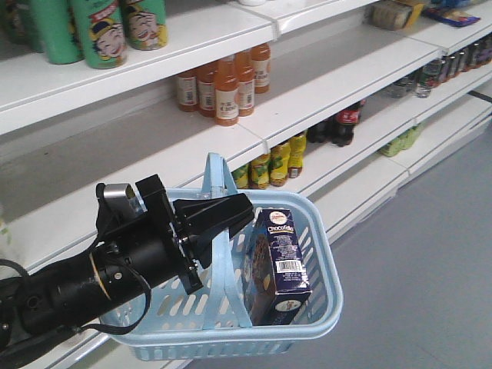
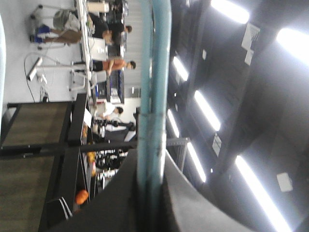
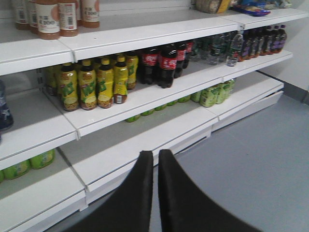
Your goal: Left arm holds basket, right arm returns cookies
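Note:
In the front view the light blue basket (image 1: 326, 261) hangs in front of the shelves, carried by its tall handle (image 1: 218, 171). My left gripper (image 1: 224, 215) is shut on that handle. The left wrist view shows the same blue handle (image 2: 154, 72) running up from between the left gripper's (image 2: 153, 193) jaws. The cookies (image 1: 280, 257), a dark navy box with white lettering and a barcode, stand tilted inside the basket at its right end. My right gripper (image 3: 155, 155) appears only in its own wrist view. It is shut with nothing in it, well above the grey floor, facing the lower shelves.
White shelves (image 1: 323, 84) hold orange-capped bottles (image 1: 227, 88), green canisters (image 1: 100, 31), yellow bottles (image 3: 99, 84) and cola bottles (image 3: 161, 63). Green bottles (image 3: 212, 94) lie on the lowest shelf. Grey floor (image 1: 430, 254) stretches to the right of the shelving.

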{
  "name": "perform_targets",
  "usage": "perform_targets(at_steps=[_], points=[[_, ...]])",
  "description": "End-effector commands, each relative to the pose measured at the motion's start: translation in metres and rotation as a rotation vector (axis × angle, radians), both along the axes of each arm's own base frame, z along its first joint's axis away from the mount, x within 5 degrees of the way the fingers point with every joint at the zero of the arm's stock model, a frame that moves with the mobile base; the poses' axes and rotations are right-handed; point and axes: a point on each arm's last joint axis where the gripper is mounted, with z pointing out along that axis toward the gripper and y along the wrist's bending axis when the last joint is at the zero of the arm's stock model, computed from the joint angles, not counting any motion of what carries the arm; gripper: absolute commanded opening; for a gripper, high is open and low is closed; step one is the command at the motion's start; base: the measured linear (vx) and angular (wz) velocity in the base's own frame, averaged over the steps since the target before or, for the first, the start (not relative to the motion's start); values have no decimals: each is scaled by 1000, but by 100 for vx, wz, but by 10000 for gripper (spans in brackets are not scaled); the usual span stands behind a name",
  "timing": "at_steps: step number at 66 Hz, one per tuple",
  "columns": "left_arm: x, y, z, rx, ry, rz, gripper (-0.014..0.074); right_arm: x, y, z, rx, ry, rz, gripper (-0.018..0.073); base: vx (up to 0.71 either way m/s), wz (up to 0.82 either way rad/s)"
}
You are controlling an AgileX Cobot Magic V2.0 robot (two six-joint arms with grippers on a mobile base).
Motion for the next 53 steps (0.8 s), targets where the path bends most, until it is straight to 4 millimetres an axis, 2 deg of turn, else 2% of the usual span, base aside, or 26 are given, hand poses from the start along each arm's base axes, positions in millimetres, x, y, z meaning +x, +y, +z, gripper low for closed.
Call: perform_targets(at_steps=[1,53], points=[[-9,2,40,-259,-190,-64,-3,1,-1,1,-20,-65,-5,4,13,-52],[-9,2,40,-259,-190,-64,-3,1,-1,1,-20,-65,-5,4,13,-52]])
